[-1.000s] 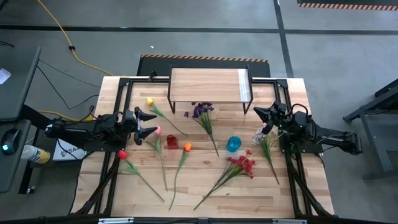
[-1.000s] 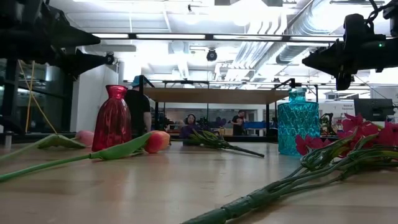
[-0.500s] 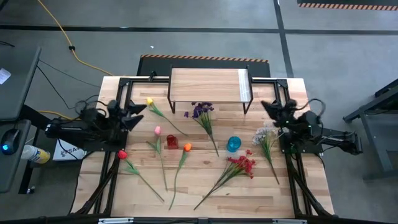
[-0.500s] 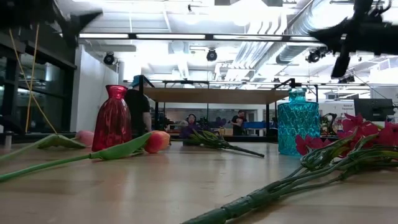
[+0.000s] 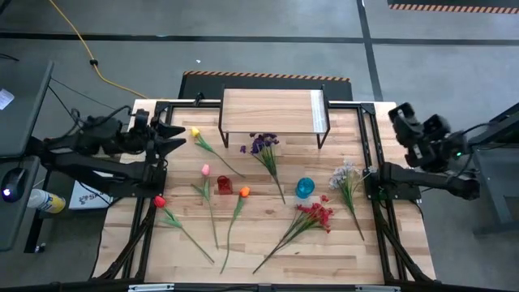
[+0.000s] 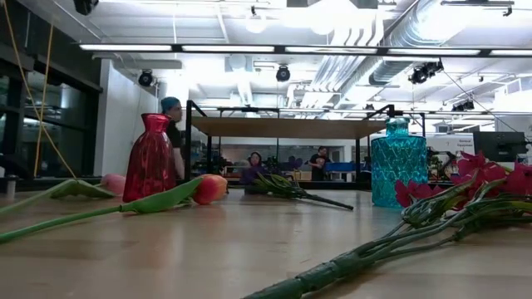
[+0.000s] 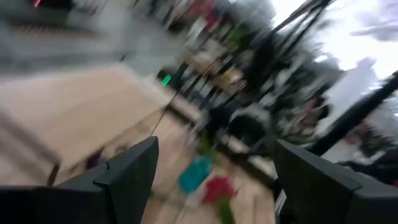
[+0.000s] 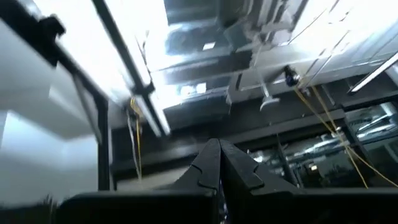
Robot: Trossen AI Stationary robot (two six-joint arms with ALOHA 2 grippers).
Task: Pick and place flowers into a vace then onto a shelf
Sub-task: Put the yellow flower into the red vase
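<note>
**Every flower still lying loose, vases empty, shelf bare**

Nothing is looking done yet. The long green-stemmed artificial flowers (image 5: 268, 158) are lying scattered across the plank tabletop (image 5: 340, 243), between a small red glass vase (image 5: 224, 186) and a small blue glass vase (image 5: 304, 188), both standing empty. The low light-wood shelf on black legs (image 5: 272, 109) is sitting bare at the far edge. The left claw (image 5: 172, 136) is hanging over the left rim with its fingers apart, holding nothing. The right claw (image 5: 397, 113) is raised off the right side, pinched together and empty. All picking and placing is remaining.
</note>
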